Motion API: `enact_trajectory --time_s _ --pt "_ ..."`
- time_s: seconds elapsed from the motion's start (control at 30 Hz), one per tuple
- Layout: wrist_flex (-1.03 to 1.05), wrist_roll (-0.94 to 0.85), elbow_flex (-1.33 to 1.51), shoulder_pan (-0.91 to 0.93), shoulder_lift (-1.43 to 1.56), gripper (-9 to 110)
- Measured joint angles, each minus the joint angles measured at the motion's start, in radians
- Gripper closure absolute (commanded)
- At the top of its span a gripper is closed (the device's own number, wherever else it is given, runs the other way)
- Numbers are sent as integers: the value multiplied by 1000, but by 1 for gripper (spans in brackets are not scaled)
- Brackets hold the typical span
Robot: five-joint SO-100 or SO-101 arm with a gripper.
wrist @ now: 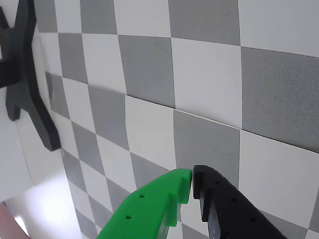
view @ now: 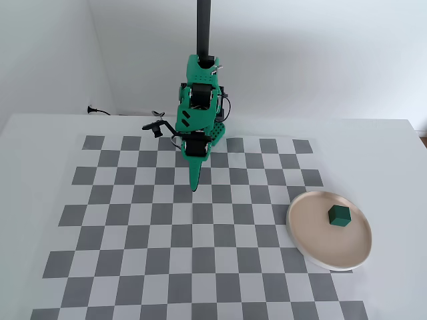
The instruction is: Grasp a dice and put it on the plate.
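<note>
Resting on the plate already: task looks done, nothing left but parking the arm.

The dice (view: 339, 215) sits inside the plate (view: 303, 233), right of its centre in the fixed view, well apart from the jaws and off to their right. The gripper (wrist: 192, 180) has its jaws together, empty, over the checkered mat (view: 133, 233) on the table (view: 40, 147); the wrist view shows neither dice nor plate.

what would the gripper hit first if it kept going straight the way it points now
Probably the checkered mat: the gripper is shut and points down at it, nothing between. The dice sits aside on the plate.
</note>
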Motion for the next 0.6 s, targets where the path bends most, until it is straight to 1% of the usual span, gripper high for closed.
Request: enact_trajectory --time_s 0.27,0.37,0.5,0.6 --pt "0 -26 0 -29 0 105" --pt "0 -26 0 -29 0 98" --pt "0 -26 0 -29 0 105" --pt "0 -26 0 -29 0 106"
